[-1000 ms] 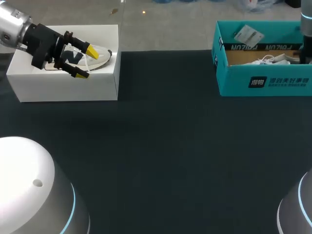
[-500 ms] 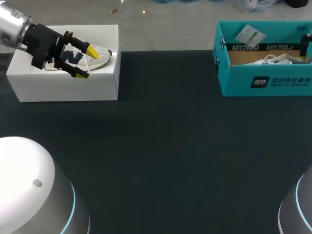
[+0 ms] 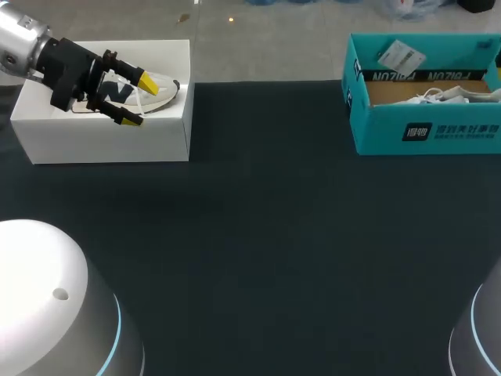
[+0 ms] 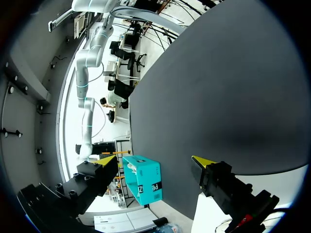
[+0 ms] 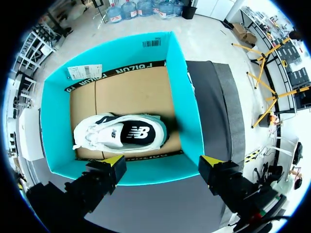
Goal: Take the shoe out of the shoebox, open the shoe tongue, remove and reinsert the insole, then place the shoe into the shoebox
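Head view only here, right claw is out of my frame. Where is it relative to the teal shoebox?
Observer: The right wrist view puts the right claw above the teal shoebox, over its near wall, fingers open.
Operator: Shoe state in there?
Observer: The shoe lies on its side on the brown cardboard floor, logo side up. Nothing is touching it.
Operator: Left claw gripping anything?
Observer: No. In the left wrist view the left claw is open with nothing between its fingers, only the dark table ahead.
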Controlling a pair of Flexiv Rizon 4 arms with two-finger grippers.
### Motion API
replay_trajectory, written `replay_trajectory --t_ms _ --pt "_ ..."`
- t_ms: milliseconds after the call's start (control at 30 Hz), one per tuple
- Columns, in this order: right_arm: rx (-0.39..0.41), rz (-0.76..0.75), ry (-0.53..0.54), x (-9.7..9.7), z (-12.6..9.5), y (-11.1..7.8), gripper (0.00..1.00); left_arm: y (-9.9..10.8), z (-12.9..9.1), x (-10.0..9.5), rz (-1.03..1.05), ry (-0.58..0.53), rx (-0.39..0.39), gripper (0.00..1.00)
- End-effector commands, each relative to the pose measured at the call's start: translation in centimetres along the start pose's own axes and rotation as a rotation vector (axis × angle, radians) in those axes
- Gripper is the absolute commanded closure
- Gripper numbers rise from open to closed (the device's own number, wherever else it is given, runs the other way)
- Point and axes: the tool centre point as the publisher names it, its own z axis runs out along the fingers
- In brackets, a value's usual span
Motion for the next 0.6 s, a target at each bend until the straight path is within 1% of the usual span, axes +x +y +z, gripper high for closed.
replay_trajectory --t_ms 33,200,600 --pt "-0.025 -0.020 0.021 -0.2 -1.6 -1.9 0.00 0.0 -0.1 0.0 0.001 0.003 0.001 0.00" --pt "-0.006 -0.078 0.057 0.4 -2.2 -3.1 0.00 0.0 -0.1 0.0 0.001 0.003 0.001 0.00" --pt "-0.006 -0.078 0.057 0.4 -2.2 -3.1 0.00 0.0 -0.1 0.0 0.001 0.003 0.001 0.00"
